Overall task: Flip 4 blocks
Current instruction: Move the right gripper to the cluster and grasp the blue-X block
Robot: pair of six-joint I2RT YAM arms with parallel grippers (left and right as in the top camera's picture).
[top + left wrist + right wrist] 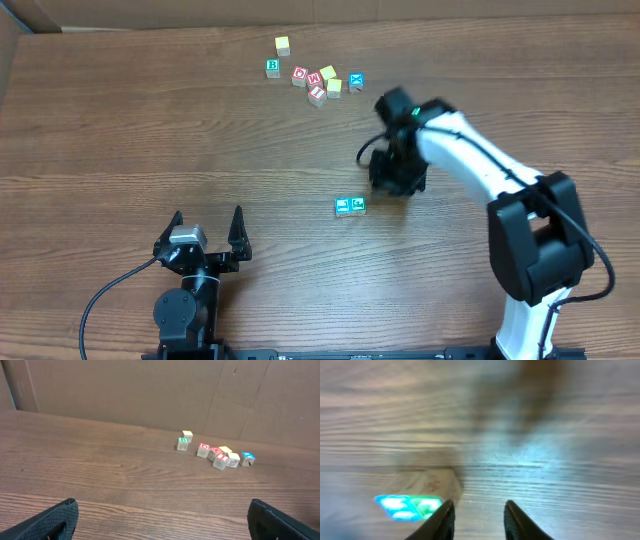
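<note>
Overhead, 2 blocks (349, 206) touch at frame center, with 8 other blocks (316, 77) clustered at upper middle. Right gripper (477, 519), just beside the pair, is partly open and empty. Left gripper (208, 215), lower left, is spread wide and empty.

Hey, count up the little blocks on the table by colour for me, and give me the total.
Yellow-topped blocks: 3
Red-lettered blocks: 3
Blue or green blocks: 4
Total: 10
</note>
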